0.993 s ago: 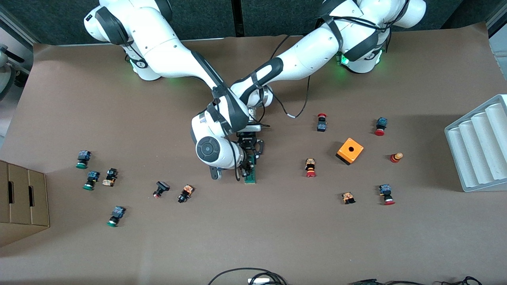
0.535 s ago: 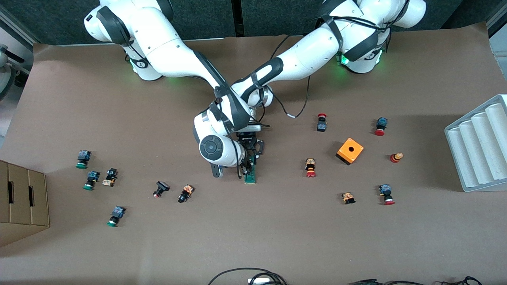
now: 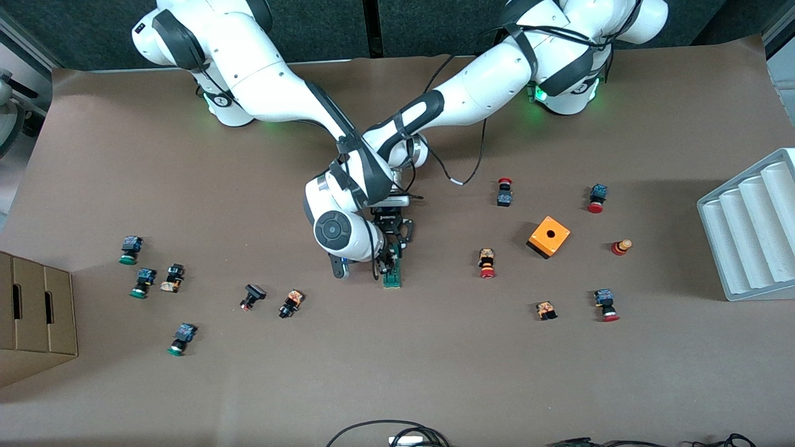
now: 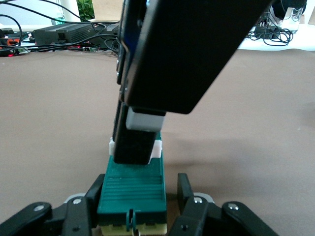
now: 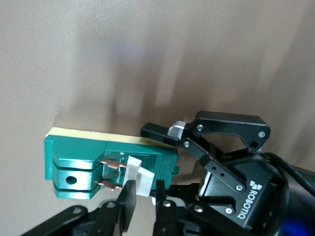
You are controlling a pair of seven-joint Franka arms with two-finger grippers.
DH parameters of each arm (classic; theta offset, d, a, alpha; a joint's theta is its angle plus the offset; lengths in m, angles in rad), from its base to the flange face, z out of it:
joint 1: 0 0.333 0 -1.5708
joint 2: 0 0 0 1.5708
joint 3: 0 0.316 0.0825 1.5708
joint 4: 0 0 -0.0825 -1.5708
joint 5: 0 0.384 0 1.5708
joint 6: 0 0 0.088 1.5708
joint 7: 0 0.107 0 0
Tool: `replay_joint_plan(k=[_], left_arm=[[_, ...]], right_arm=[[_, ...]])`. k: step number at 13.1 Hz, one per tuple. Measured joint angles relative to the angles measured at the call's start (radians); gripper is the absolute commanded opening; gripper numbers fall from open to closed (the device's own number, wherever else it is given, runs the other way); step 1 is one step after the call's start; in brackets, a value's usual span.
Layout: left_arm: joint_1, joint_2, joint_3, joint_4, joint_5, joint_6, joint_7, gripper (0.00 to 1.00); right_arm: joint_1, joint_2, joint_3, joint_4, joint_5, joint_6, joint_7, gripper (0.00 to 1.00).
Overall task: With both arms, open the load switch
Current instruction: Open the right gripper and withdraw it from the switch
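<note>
Load switch: just one, a dark green block (image 3: 392,273) lying on the bench (image 3: 397,372) mid-table, right under both hands, white tab (image 5: 139,178) sticking out of it.
Left hand: (image 3: 390,239) pinching the load switch by its sides at one end, fingers (image 4: 83,211) pressed against the green body.
Right hand: (image 3: 383,264) pressed together on the white tab, sitting right against the left hand over the same block.
Arms: two, crossing over each other above the switch.
Push-buttons: I count roughly twelve small ones scattered around, six or so out toward the right arm's end like the green-capped one (image 3: 130,249), six toward the left arm's end like the red-capped one (image 3: 487,262), all well apart from the hands.
Orange box: one, with a hole on top (image 3: 549,236); can't tell what's in it.
Grey tray: one ribbed one (image 3: 754,230) at the bench edge, troughs look bare.
Cardboard box: one (image 3: 34,310) at the other edge, closed.
</note>
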Motion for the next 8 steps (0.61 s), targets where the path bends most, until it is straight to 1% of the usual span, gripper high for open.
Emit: replay_joint_plan(k=[1, 2, 3, 4, 5, 8], left_arm=[[0.000, 0.000, 0.000, 0.000, 0.000, 0.000, 0.000, 0.64], [0.000, 0.000, 0.000, 0.000, 0.000, 0.000, 0.000, 0.64], [0.000, 0.000, 0.000, 0.000, 0.000, 0.000, 0.000, 0.64], [0.000, 0.000, 0.000, 0.000, 0.000, 0.000, 0.000, 0.64], [0.000, 0.000, 0.000, 0.000, 0.000, 0.000, 0.000, 0.64], [0.000, 0.000, 0.000, 0.000, 0.000, 0.000, 0.000, 0.64]], right_arm=[[0.000, 0.000, 0.000, 0.000, 0.000, 0.000, 0.000, 0.26], [0.000, 0.000, 0.000, 0.000, 0.000, 0.001, 0.000, 0.43], [0.000, 0.000, 0.000, 0.000, 0.000, 0.002, 0.000, 0.87], [-0.001, 0.000, -0.002, 0.001, 0.000, 0.002, -0.001, 0.97], [-0.004, -0.001, -0.006, 0.004, -0.001, 0.001, -0.007, 1.00], [-0.035, -0.034, -0.013, 0.040, -0.007, -0.042, -0.089, 1.00]])
